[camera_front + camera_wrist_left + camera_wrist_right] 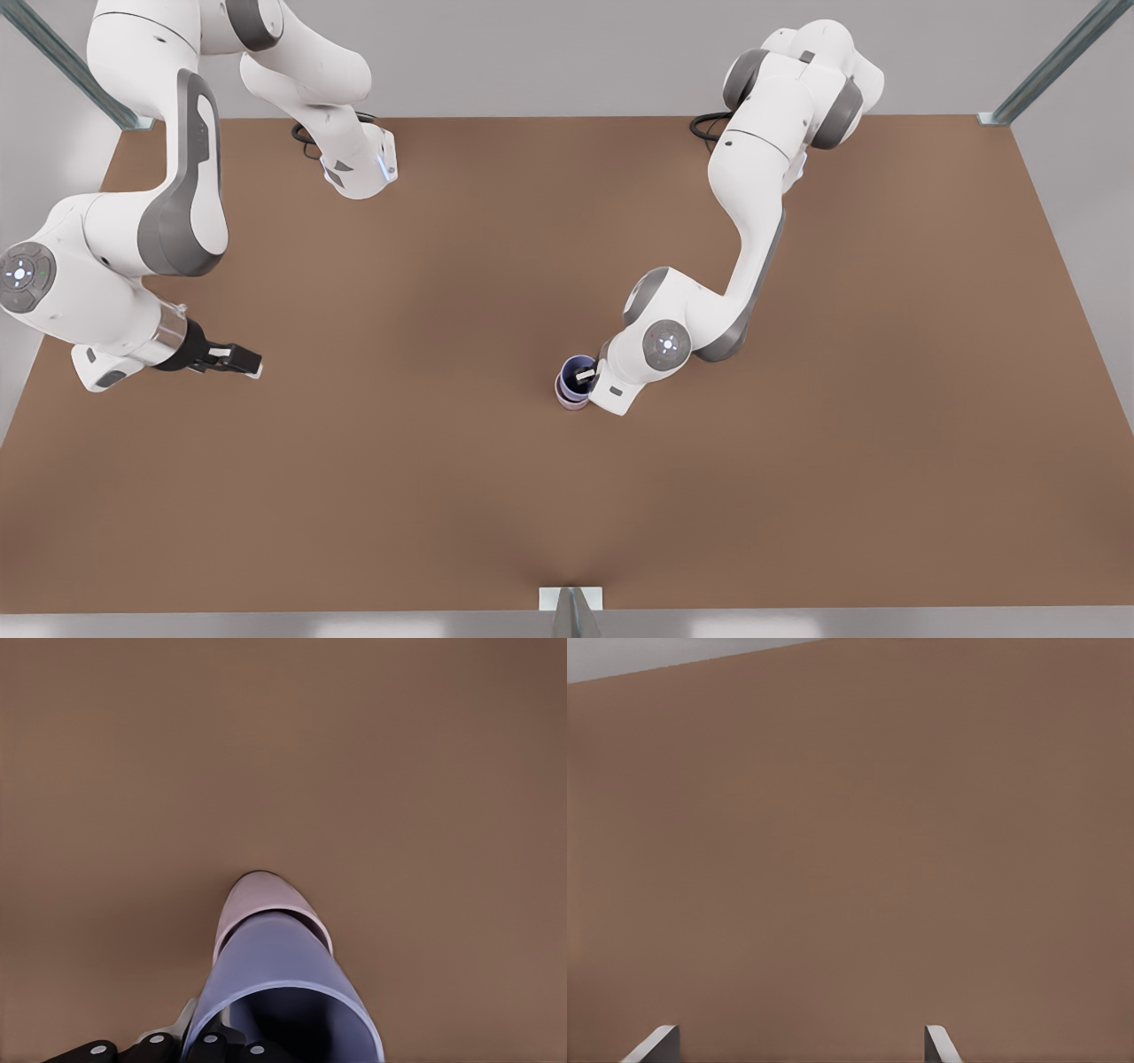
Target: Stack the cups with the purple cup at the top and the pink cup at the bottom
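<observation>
The purple cup sits nested inside the pink cup near the table's middle, both upright; in the left wrist view the purple cup rises out of the pink cup. My left gripper, on the arm at the front view's right, is shut on the purple cup's wall, one finger inside the rim and one outside. My right gripper hovers open and holds nothing at the front view's left, far from the cups, its fingertips spread over bare table.
The brown table spreads wide around the cups. Metal frame posts stand at the far corners, and a small bracket sits at the near edge.
</observation>
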You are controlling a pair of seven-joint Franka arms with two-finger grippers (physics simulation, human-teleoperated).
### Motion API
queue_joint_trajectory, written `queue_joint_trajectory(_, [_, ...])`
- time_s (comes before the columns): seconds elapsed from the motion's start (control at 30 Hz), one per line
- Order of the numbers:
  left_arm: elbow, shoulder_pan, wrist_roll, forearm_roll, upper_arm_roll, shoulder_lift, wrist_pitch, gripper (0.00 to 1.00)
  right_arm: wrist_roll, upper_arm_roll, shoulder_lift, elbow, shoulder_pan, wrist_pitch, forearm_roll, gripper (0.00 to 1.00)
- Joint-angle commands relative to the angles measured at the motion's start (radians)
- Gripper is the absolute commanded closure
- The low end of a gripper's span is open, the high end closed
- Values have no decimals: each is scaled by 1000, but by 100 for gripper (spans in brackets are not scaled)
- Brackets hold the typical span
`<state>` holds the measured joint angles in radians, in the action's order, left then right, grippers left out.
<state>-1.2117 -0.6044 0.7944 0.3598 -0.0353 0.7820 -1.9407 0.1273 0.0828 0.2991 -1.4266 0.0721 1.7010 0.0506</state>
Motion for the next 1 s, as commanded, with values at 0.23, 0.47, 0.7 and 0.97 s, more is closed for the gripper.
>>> queue_joint_trajectory(0.23, [0,0,-1,45,0,2,-3,59,2,0,2,0,0,5,0,0])
queue_joint_trajectory(0.47, [0,0,5,45,0,2,-1,59,5,0,-5,0,0,-4,0,0])
queue_joint_trajectory(0.7, [0,2,0,47,0,0,-1,43,9,0,-1,-2,-2,-1,0,0])
queue_joint_trajectory(0.97, [0,9,8,44,-1,-82,49,0,9,0,0,-2,-2,-1,0,0])
